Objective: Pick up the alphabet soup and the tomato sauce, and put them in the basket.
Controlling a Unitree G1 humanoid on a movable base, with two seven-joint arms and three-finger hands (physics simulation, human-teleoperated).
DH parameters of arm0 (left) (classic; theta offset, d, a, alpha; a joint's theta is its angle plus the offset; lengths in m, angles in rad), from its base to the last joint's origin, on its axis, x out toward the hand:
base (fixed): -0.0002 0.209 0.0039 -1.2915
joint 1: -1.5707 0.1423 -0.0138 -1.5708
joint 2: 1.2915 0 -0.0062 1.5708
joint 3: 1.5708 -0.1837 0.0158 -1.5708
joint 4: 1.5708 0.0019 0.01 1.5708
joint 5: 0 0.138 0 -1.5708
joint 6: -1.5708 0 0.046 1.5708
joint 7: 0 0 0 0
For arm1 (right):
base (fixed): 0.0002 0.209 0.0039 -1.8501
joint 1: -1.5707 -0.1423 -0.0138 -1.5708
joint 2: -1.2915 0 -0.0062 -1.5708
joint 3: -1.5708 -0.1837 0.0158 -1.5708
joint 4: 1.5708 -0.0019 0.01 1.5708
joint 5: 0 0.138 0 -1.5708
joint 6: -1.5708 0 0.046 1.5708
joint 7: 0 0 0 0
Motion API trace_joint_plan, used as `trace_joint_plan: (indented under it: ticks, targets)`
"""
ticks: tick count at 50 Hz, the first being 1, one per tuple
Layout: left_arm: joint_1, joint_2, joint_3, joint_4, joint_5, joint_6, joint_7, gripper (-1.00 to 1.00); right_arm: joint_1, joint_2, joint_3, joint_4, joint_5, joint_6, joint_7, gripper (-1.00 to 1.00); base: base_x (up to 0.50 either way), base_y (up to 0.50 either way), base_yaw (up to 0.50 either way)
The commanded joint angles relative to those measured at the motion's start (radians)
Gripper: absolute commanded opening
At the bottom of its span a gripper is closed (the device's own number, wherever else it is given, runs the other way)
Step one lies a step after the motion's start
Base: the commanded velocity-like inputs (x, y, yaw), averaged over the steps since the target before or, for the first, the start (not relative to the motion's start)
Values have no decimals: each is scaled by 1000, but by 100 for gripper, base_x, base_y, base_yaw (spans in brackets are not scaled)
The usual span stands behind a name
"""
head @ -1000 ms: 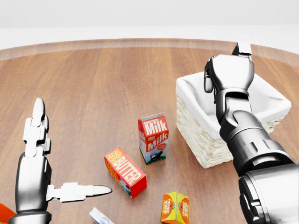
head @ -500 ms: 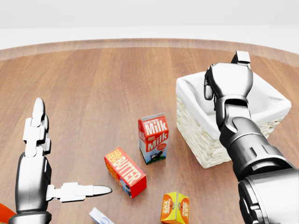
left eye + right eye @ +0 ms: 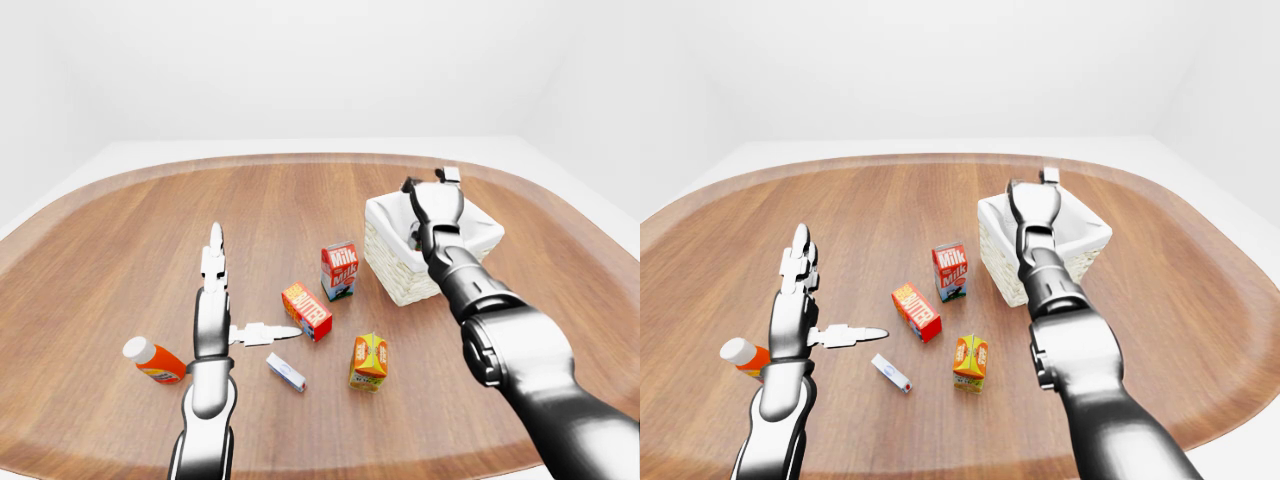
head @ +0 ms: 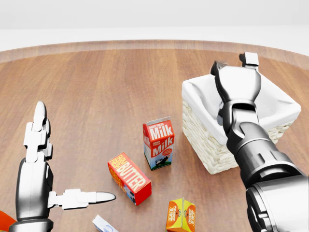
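- Two hands are in view over a round wooden table (image 3: pixel 120 230).
- Left hand (image 4: pixel 36 159) is at the lower left of the head view, fingers (image 4: pixel 38 126) straight and spread, thumb out to the side toward the butter; it holds nothing.
- Bottle (image 3: pixel 153 360), orange with a white cap, lies on its side at the lower left of the left-eye view, just left of the left forearm.
- Small white-and-blue box (image 3: pixel 286 372) lies flat near the bottom of the left-eye view, right of the left arm.
- Juice carton (image 4: pixel 181 215), orange and yellow, stands upright at the bottom of the head view.
- Butter (image 4: pixel 129 178), a red box, lies flat just left of the juice carton and above it in the head view.
- Milk (image 4: pixel 158 143) stands upright, near the butter and apart from the basket.
- Basket (image 4: pixel 200 126), white wicker with a white cloth lining, sits right of the milk.
- Right hand (image 4: pixel 237 83) hangs over the basket's opening, fingers parted, nothing seen in its grasp.
- Alphabet soup and tomato sauce: neither shows in any view; the right arm hides much of the basket's inside.
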Motion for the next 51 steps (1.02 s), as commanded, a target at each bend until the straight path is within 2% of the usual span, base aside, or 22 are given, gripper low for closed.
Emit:
trace_joint_plan:
  ticks: [1, 17, 51]
  targets:
    - [-1, 0, 1, 0, -2, 0, -1, 100, 0, 2, 4, -6, 2, 0, 0, 100, 0, 0, 0]
    - [-1, 0, 1, 0, -3, 0, -1, 100, -4, 0, 3, -7, 1, 0, 0, 100, 0, 0, 0]
    - [-1, 0, 1, 0, -3, 0, 0, 100, -127, -53, 4, -24, 16, 0, 8, 100, 0, 0, 0]
